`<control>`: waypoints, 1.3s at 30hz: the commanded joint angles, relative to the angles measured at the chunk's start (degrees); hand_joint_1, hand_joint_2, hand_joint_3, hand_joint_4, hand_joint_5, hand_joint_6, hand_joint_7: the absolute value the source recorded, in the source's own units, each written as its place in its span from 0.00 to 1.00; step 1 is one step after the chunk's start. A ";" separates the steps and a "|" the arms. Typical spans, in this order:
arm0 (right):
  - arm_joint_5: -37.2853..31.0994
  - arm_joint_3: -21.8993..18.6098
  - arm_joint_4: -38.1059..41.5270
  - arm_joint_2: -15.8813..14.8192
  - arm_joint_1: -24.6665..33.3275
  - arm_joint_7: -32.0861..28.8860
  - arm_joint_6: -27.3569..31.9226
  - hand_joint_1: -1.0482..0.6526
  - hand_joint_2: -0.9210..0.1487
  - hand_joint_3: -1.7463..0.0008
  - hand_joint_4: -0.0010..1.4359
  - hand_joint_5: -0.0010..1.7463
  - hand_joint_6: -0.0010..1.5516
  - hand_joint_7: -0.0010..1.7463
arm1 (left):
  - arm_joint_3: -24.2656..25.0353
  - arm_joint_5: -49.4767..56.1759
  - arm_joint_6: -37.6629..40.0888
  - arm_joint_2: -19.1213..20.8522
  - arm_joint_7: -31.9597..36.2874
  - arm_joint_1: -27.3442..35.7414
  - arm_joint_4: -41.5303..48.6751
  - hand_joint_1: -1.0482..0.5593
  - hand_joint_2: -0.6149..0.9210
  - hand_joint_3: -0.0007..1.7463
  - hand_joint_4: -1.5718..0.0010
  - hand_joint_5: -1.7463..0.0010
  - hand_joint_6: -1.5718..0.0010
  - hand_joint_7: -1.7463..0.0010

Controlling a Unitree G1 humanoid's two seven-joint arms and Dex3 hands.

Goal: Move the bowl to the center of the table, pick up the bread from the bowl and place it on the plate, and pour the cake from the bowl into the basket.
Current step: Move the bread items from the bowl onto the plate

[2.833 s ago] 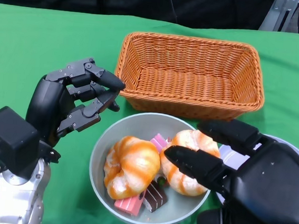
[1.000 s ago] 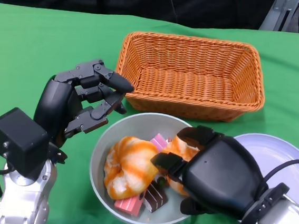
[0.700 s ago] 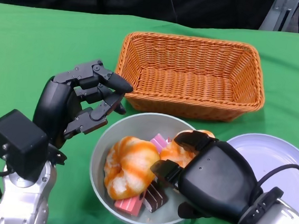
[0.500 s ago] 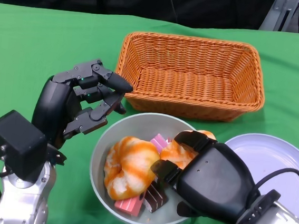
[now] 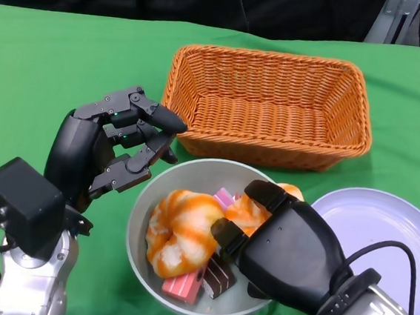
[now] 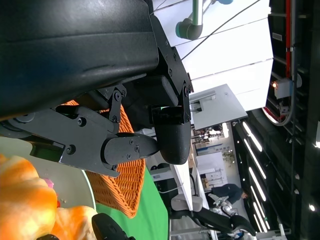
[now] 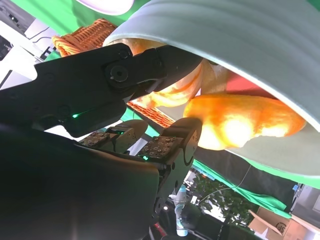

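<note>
Bowl (image 5: 146, 207) holds two breads (image 5: 182, 233), three cakes (image 5: 219, 276)

bowl (image 5: 147, 196) before me, bread (image 5: 184, 233) and cake (image 5: 217, 276) in it | basket (image 5: 267, 103) behind bowl | plate (image 5: 381, 233) right of bowl | my left hand (image 5: 103, 147) left of bowl

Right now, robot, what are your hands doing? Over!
Right hand in the bowl, still open, reaching for one bread. Left hand empty beside the rim. Plate bare, basket empty. Nothing blocking.
</note>
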 commanded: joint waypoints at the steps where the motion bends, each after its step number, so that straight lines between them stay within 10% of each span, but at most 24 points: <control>1: -0.91 0.78 1.10 -0.55 -0.53 1.37 0.68 0.13 0.00 0.96 0.34 0.00 0.36 0.00 | 0.27 -0.70 0.52 0.32 0.06 0.61 -0.99 0.58 0.93 0.30 0.52 0.21 0.45 0.45; 39: -9.76 6.46 10.59 2.21 -3.38 2.11 10.16 0.29 0.09 1.00 0.42 0.02 0.35 0.00 | 0.46 -0.01 1.36 0.41 0.90 1.58 -2.93 0.59 0.91 0.37 0.53 0.18 0.46 0.41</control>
